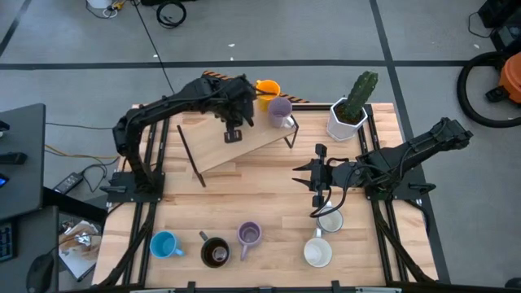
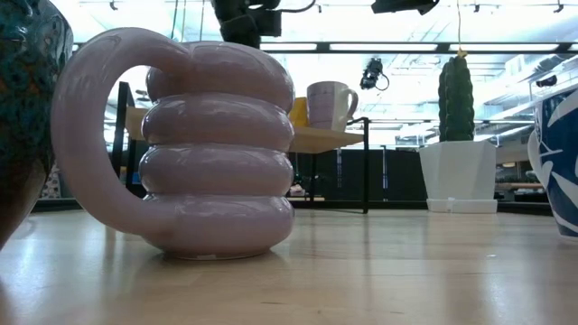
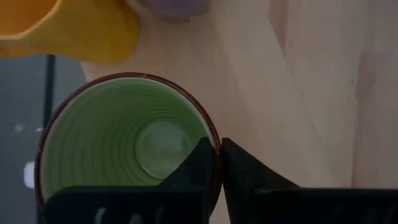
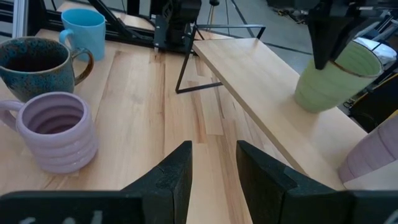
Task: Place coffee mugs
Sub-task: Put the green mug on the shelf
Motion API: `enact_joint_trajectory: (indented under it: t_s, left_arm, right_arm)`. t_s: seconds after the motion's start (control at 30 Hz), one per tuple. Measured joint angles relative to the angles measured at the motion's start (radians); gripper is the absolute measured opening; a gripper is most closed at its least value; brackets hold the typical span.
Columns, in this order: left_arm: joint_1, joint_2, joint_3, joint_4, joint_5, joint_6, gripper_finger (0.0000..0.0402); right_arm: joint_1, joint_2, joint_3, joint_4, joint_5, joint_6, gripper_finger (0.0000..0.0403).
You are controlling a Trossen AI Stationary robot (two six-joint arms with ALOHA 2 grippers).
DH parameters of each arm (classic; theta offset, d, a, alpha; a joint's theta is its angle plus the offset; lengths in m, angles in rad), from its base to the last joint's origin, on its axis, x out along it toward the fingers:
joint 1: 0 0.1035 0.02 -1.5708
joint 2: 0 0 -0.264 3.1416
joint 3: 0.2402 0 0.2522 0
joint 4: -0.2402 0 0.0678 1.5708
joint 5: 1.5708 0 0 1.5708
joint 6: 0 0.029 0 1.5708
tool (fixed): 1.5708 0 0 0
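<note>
Placing the green mug (image 3: 130, 146) on the raised wooden shelf (image 1: 244, 146), upper middle of the high view, beside the orange mug (image 1: 267, 88) and a lilac mug (image 1: 280, 109). Left gripper (image 3: 216, 163) clamped on its rim, one finger inside, one outside. By the right wrist view, seemingly resting on the board. Next: releasing the rim and lifting straight up, clear of neighbours. Right gripper (image 4: 212, 163) open, waiting centre right over the table (image 1: 269, 195). Lower edge: blue mug (image 1: 164, 244), brown mug (image 1: 215, 252), ribbed lilac mug (image 1: 249, 235), two white mugs (image 1: 318, 252).
</note>
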Motion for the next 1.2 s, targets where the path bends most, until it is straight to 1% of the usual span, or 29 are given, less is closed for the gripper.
enact_joint_trajectory:
  t_s: [0.1,0.23,0.3,0.43,0.53,0.7,0.8,1.03,1.1,1.2]
  left_arm:
    - [0.034,-0.014,-0.001,0.004,0.065,0.057,0.0024]
    - [0.083,-0.021,-0.001,-0.009,0.234,0.145,0.0024]
    - [0.103,-0.020,-0.001,-0.027,0.283,0.189,0.0024]
    - [0.137,-0.024,-0.001,-0.069,0.381,0.357,0.0024]
    - [0.157,-0.052,-0.001,-0.076,0.401,0.435,0.0024]
    - [0.170,-0.064,-0.001,-0.070,0.402,0.487,0.0024]
    - [0.169,-0.066,-0.001,-0.059,0.404,0.495,0.0024]
    - [0.145,-0.071,-0.001,-0.124,0.384,0.520,0.0024]
    - [0.145,-0.074,-0.001,-0.103,0.391,0.528,0.0024]
    - [0.158,-0.073,-0.001,-0.052,0.368,0.520,0.0024]
  right_arm:
    - [0.000,0.000,0.000,-0.003,0.000,0.000,0.0130]
    - [0.000,0.000,0.000,-0.004,0.000,0.000,0.0130]
    - [0.000,0.000,0.000,-0.003,0.000,0.002,0.0130]
    - [0.000,0.000,0.000,-0.005,0.000,0.004,0.0130]
    - [0.000,0.000,0.000,-0.007,0.000,0.004,0.0130]
    - [0.000,0.000,0.000,-0.014,0.000,0.002,0.0130]
    - [0.000,0.000,0.000,-0.014,-0.001,0.002,0.0130]
    - [0.000,0.000,0.000,-0.064,0.000,0.034,0.0130]
    - [0.000,0.000,0.000,-0.069,0.004,0.034,0.0130]
    - [0.000,0.000,0.000,-0.073,0.008,0.032,0.0130]
